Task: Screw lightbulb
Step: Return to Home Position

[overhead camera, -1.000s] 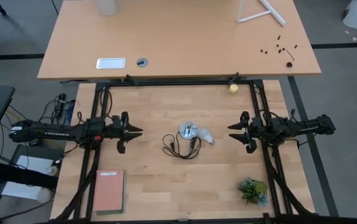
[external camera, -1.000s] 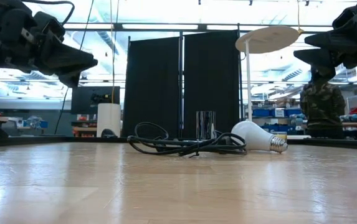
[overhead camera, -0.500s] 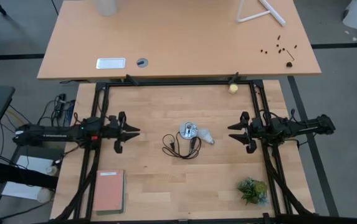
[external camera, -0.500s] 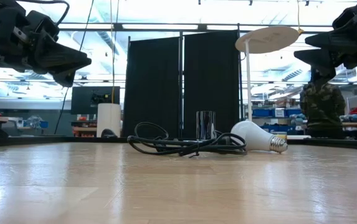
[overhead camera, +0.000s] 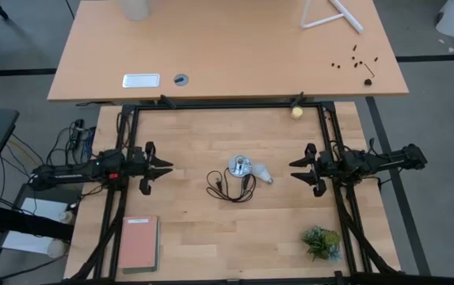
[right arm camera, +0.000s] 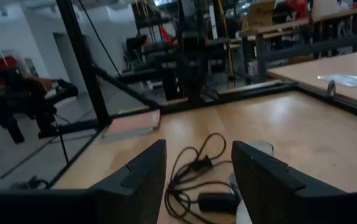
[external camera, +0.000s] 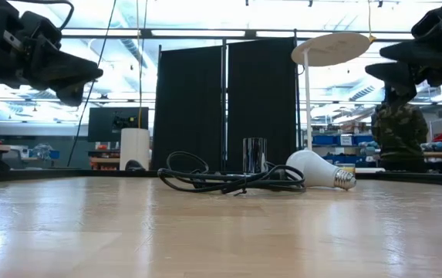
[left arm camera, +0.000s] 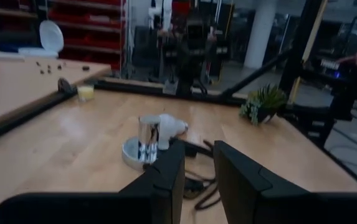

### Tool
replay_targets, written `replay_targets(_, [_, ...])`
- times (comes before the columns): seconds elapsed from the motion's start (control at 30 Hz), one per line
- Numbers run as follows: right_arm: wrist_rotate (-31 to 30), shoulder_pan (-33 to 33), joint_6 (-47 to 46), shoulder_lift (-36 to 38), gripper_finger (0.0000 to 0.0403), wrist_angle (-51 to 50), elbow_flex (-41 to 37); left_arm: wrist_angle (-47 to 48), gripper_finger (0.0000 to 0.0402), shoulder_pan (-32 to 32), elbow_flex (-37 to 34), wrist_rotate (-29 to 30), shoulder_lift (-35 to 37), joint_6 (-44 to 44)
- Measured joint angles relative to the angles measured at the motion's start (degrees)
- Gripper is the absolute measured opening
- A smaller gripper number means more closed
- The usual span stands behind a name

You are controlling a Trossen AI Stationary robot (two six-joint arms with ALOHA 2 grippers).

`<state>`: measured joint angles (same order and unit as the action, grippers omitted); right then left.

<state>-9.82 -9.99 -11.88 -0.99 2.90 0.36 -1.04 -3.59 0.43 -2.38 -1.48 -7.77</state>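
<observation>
- Lightbulb (overhead camera: 264,173) lies on its side mid-table (overhead camera: 195,237), just beside the socket (overhead camera: 240,166), threaded base pointing toward the right edge.
- Left end effector (overhead camera: 165,165) and right end effector (overhead camera: 294,168) hover at opposite edges, fingers spread.

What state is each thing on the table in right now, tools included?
Socket: empty, standing upright.
Bulb: unscrewed, lying on its side beside the socket.
Cord: loosely coiled next to the socket.
Left tool: open, empty, raised off to the left side.
Right tool: open, empty, raised off to the right side.
</observation>
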Motion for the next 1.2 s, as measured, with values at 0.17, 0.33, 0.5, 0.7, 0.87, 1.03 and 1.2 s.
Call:
replay_targets(0.17, [0.0,-0.2,0.0,-2.2,0.0191,-0.5,0.0,0.0,0.0089,0.0,0.0,0.2,1.5,0.0])
replay_targets(0.33, [0.0,-2.1,0.0,-2.8,0.019,-0.2,0.0,0.2,0.0089,0.2,0.0,0.8,1.5,0.0])
replay_targets(0.5, [0.0,-3.8,0.0,-2.7,0.0192,-0.1,0.0,0.2,0.0089,3.2,0.0,1.0,1.5,0.0])
replay_targets(0.7, [0.0,-3.9,0.0,-2.7,0.0192,0.0,0.0,0.2,0.0089,5.6,0.0,1.0,1.5,0.0])
replay_targets(0.87, [0.0,-3.9,0.0,-2.7,0.0192,0.0,0.0,0.2,0.0089,5.6,0.0,1.0,1.5,0.0])
replay_targets(1.03, [0.0,-3.9,0.0,-2.7,0.0192,0.0,0.0,0.2,0.0089,5.6,0.0,0.9,1.5,0.0])
replay_targets(1.2, [0.0,-3.9,0.0,-2.7,0.0192,0.0,0.0,0.2,0.0089,5.6,0.0,0.8,1.5,0.0])
